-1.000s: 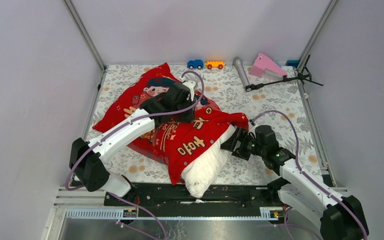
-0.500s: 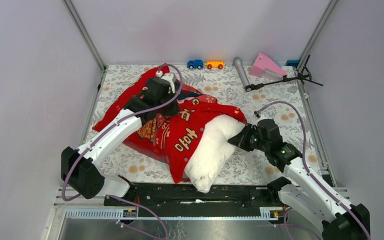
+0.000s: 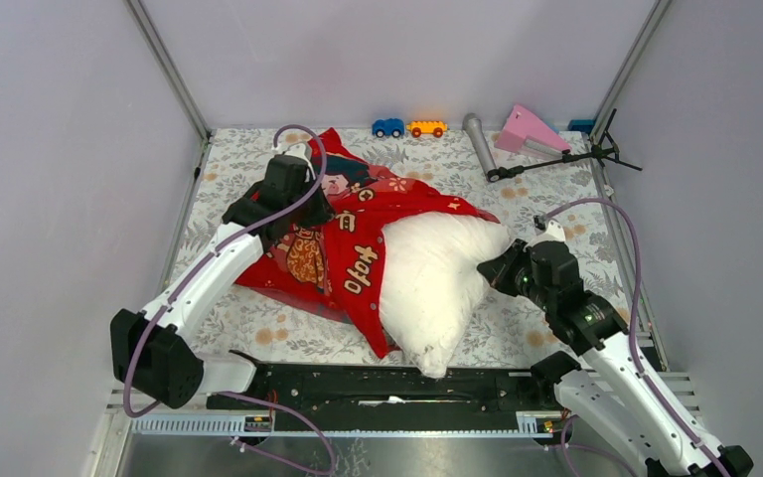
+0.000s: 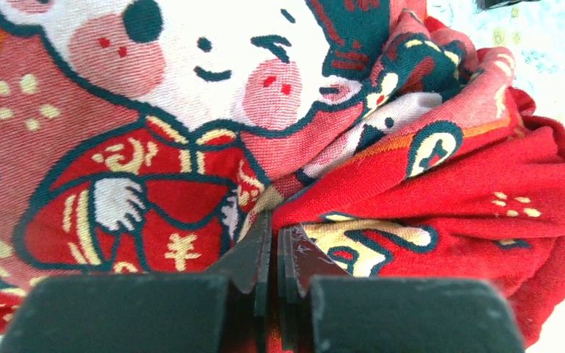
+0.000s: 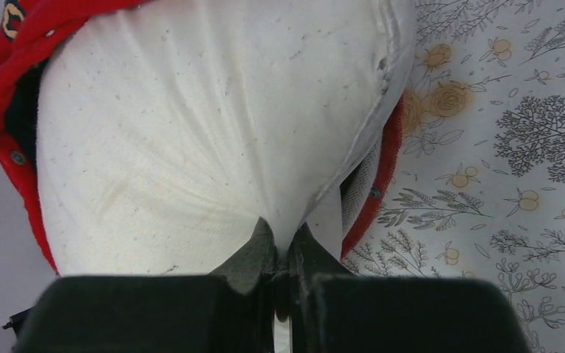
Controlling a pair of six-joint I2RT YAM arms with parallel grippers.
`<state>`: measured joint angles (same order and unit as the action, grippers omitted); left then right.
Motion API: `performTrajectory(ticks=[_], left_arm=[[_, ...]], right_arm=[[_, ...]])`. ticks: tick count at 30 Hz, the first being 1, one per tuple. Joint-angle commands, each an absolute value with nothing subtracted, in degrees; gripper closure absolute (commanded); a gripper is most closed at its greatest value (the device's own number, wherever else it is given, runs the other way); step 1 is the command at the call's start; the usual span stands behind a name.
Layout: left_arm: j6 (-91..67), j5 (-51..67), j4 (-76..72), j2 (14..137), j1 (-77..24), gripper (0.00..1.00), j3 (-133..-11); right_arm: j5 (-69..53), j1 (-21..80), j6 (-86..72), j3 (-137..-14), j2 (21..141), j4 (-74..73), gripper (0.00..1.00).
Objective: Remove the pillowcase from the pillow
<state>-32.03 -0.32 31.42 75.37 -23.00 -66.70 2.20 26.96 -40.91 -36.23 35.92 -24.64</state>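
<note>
The pillowcase [image 4: 191,147] is seen as matt, coarsely woven red cloth, its threads plainly visible in the left wrist view, crumpled into soft folds. The pillow [image 5: 191,132] is covered in a finer white cloth, matt, lightly creased and flecked with small dark specks. The table cloth [image 5: 500,147] is shown as smooth, flat printed fabric. The left gripper [image 4: 274,234] and right gripper [image 5: 279,239] are made of matt black plastic, faintly scuffed. The left arm [image 3: 209,278] and right arm [image 3: 636,383] are cased in smooth white plastic with a slight sheen. The frame post [image 3: 164,65] is made of pale metal.
</note>
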Motion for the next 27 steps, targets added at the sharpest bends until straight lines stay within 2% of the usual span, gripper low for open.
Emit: performTrajectory(ticks=[1,12,19,21,24,27], left_arm=[[-32.56,-10.52,30.23,71.82,-19.91,1.00,-65.68],[-35.48,-15.07,30.75,67.99,-19.10,1.00,-65.00],[-35.89,-11.33,29.98,65.61,-19.07,0.99,-65.14],[-35.81,-9.12,29.54,64.48,-19.07,0.95,-64.83],[-34.30,-4.87,28.74,62.69,-19.07,0.81,-64.35],[-31.63,3.45,28.44,62.36,-19.12,0.55,-64.33]], right_arm=[[12.70,26.45,-37.92,-39.81,33.90,-27.02,1.00],[12.90,26.43,-34.39,-39.28,32.56,-26.66,1.00],[4.41,26.46,-32.99,-36.81,32.36,-22.24,1.00],[2.25,26.46,-33.26,-36.26,32.87,-21.03,1.00],[1.01,26.45,-33.54,-36.06,33.43,-20.30,1.00],[0.45,26.43,-33.54,-36.02,33.76,-19.73,1.00]])
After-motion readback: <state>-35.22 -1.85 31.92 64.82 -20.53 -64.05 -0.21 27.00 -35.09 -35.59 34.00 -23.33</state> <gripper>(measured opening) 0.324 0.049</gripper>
